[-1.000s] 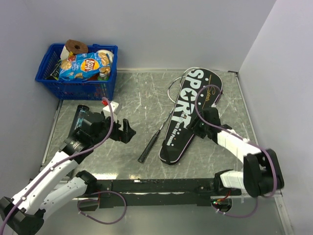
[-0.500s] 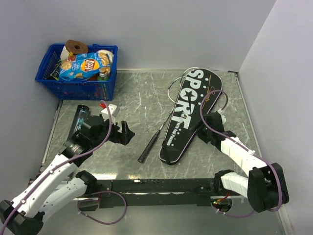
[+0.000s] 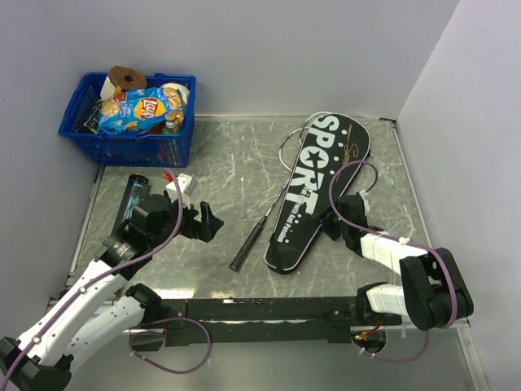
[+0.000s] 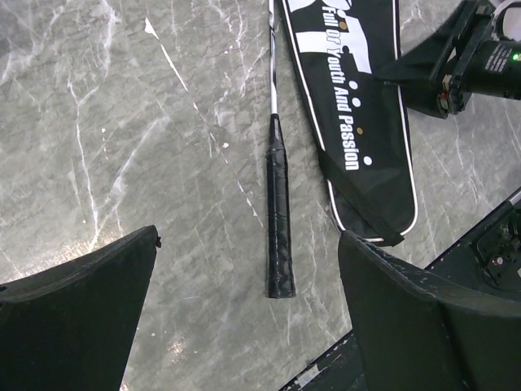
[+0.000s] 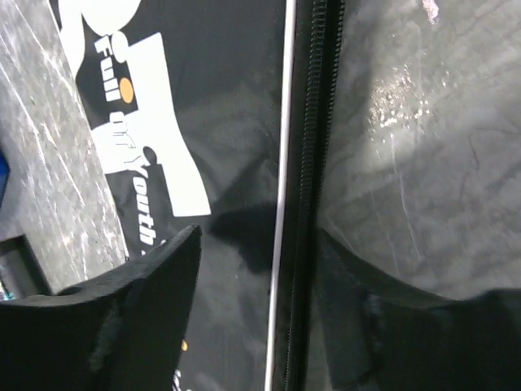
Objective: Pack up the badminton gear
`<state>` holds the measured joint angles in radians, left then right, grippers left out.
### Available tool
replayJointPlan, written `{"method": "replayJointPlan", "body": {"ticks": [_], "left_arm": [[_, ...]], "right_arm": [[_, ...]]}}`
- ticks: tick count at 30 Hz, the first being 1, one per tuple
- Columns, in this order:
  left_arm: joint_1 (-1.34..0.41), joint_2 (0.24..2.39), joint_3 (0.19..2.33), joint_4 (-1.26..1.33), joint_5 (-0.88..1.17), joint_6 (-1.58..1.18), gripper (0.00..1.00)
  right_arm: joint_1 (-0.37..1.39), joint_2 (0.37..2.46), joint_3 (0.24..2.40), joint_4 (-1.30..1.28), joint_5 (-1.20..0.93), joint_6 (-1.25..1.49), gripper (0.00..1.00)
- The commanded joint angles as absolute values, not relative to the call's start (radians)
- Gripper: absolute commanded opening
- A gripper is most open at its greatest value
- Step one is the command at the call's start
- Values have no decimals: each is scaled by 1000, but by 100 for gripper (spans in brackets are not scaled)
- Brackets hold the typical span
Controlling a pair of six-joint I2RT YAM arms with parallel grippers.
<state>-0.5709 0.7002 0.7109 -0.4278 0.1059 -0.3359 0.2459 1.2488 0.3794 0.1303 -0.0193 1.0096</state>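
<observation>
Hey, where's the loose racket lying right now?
In the top view the racket lies in the middle of the table, black handle toward the near edge, between the left pincer on its left and the SPORT bag on its right.

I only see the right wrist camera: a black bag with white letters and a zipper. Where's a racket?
Observer: One racket lies on the table just left of the bag, with its black handle toward the arms.
Operator: Is the other pincer holding it?
Observer: No. The left pincer is open and points at the handle without touching it.
Operator: Anything else out there?
Observer: A blue basket with a crisp packet sits at the far left corner.
</observation>
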Motion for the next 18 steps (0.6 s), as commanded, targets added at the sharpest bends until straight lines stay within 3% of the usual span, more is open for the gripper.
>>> {"method": "replayJointPlan", "body": {"ticks": [1,2,3,5,18], "left_arm": [[-572,701,710,-396,86,-336,97],[-572,704,710,-396,86,-336,96],[-572,706,709,-396,86,-336,97],[-572,709,710,-397,84,-334,97],[-574,703,710,-402,58,-339,97]], "right_arm": [[239,1281,325,230,-15,1060,49],[241,1279,322,239,-12,1061,42],[239,1278,319,241,-9,1062,22],[238,1263,322,232,-3,1055,0],[242,1080,538,77,-127,977,0]]}}
